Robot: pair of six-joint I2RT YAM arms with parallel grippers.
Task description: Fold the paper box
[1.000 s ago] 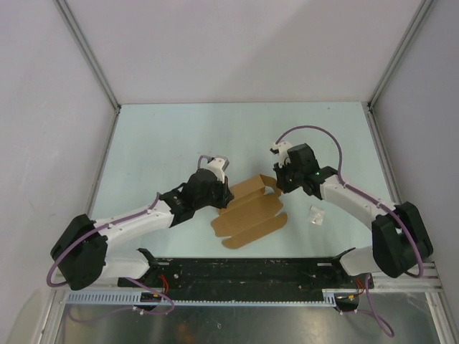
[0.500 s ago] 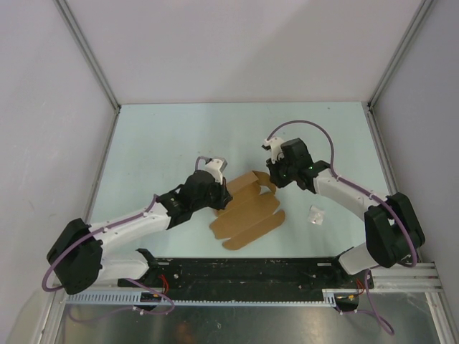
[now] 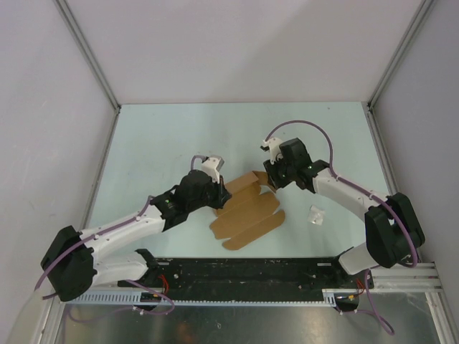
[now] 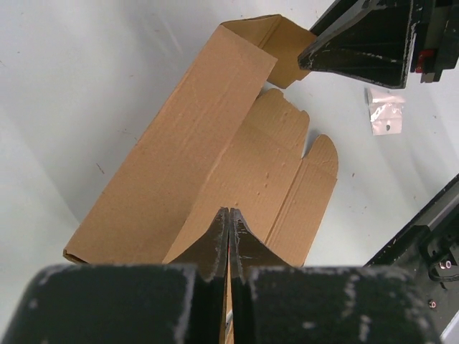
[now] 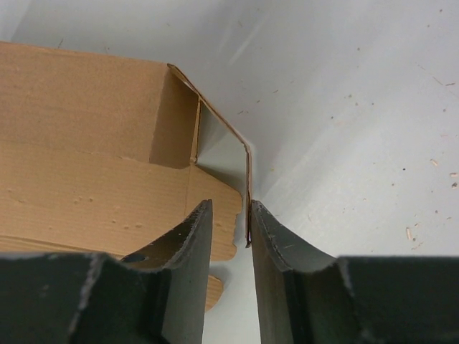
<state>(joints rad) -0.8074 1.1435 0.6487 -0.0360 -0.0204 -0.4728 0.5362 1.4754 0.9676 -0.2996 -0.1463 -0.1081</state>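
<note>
Brown kraft cardboard paper box (image 3: 247, 209), a partly folded die-cut sheet, lies on the pale green bench (image 3: 158, 143) between both arms. The left gripper (image 4: 229, 218) has its jaws pressed together over a flat panel. The right gripper (image 5: 231, 215) has its jaws narrowly apart (an upright end flap's edge stands between them).

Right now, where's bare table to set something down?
Free: far table strip up to the back wall; left side along the left wall. Crowded: centre, left gripper and right gripper at the paper box; small white packet right of it.
</note>
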